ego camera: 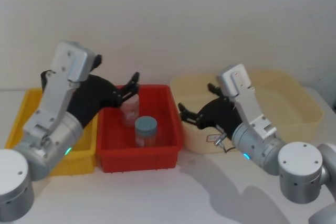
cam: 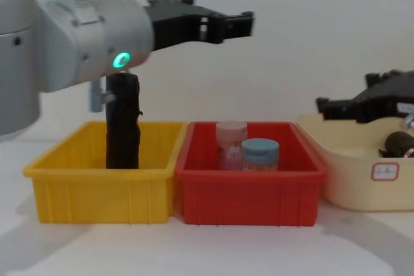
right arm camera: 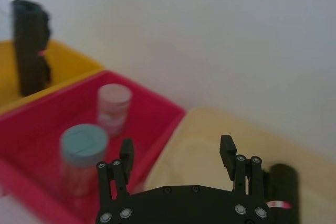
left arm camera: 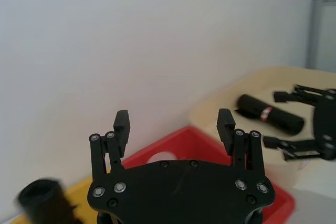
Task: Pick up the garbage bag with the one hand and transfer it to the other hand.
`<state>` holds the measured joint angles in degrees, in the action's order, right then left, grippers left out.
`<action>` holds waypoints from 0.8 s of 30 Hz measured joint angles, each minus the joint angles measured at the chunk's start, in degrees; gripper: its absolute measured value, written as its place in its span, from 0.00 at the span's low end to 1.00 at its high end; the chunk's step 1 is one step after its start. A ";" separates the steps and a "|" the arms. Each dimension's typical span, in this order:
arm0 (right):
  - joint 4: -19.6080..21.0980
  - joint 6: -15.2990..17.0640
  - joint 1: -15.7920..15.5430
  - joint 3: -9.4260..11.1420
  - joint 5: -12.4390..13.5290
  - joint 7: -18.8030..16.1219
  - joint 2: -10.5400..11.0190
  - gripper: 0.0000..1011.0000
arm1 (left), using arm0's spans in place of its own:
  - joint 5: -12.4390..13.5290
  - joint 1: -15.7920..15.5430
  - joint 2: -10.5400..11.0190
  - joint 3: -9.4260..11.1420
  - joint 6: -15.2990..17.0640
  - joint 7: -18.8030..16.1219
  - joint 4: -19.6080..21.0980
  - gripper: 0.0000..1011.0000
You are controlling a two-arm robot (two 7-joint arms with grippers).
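Observation:
The garbage bag (left arm camera: 268, 113), a black roll with a red-and-white label band, lies on its side in the cream bin (ego camera: 294, 98); its end shows in the chest view (cam: 396, 141) and beside my right wrist (right arm camera: 283, 190). My right gripper (ego camera: 197, 103), on the arm with the blue ring, hovers open over the cream bin's left part, close to the bag and not touching it (left arm camera: 294, 121). The left gripper (ego camera: 128, 90), on the green-ringed arm, is open and empty, raised high above the back of the red bin (cam: 249, 24).
Another black roll (cam: 123, 121) stands upright in the yellow bin (cam: 65, 189). The red bin (cam: 249, 195) between the two others holds a pink-lidded jar (ego camera: 130, 109) and a blue-lidded jar (ego camera: 146, 129). A white wall rises close behind the bins.

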<state>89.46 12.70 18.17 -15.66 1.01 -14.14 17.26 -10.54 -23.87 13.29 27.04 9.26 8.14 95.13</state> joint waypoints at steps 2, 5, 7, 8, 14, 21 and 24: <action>0.49 0.94 -0.31 -0.71 0.19 -1.22 0.04 0.99 | 0.73 1.45 0.66 -0.83 0.52 -1.54 1.67 0.99; 1.15 1.88 -0.69 -1.71 0.54 -2.41 0.02 0.99 | 1.38 2.91 1.27 -1.73 1.00 -2.93 3.26 0.99; 1.58 2.47 -0.90 -2.33 0.87 -3.27 -0.05 0.99 | 2.09 4.33 1.84 -2.65 1.52 -4.41 4.78 0.99; 1.68 2.67 -0.95 -2.48 0.99 -3.58 -0.08 0.99 | 2.50 5.20 2.17 -3.17 1.80 -5.30 5.67 0.99; 2.09 3.74 -1.16 -3.55 1.58 -4.79 -0.32 0.99 | 4.08 8.34 3.23 -5.30 2.80 -8.65 8.70 0.99; 1.85 4.65 -1.17 -4.35 2.53 -5.58 -0.90 0.99 | 5.91 12.62 4.57 -8.42 3.81 -12.51 12.42 0.99; 1.60 4.81 -1.08 -4.48 2.93 -5.78 -1.15 0.99 | 6.30 13.53 4.84 -9.10 4.00 -13.31 13.18 0.99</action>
<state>91.06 17.51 17.09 -20.14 3.94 -19.91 16.10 -4.24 -10.34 18.13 17.95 13.26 -5.17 108.30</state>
